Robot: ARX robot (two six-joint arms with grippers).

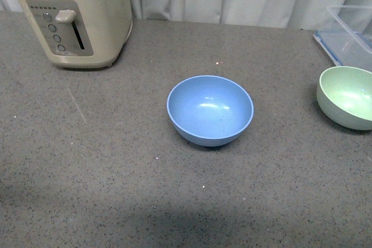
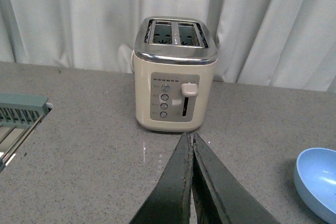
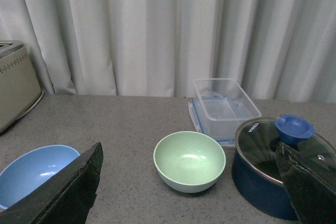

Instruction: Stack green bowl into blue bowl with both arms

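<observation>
- We are seeing the blue bowl [image 1: 210, 110] sitting upright mid-frame in the front view, on the grey worktop [image 1: 116, 166].
- The green bowl [image 1: 347, 97] is sitting upright at that frame's right edge, well apart from the blue bowl.
- A cream toaster [image 1: 75, 15] is standing in the upper left, a clear container [image 1: 351, 36] in the upper right.
- Our left gripper [image 2: 191, 137] is pointing at the toaster, its jaws clenched together on nothing.
- Our right gripper [image 3: 189, 150] is facing the green bowl, its jaws released and spread wide; a lidded pot [image 3: 262, 182] is standing beside that bowl.
</observation>
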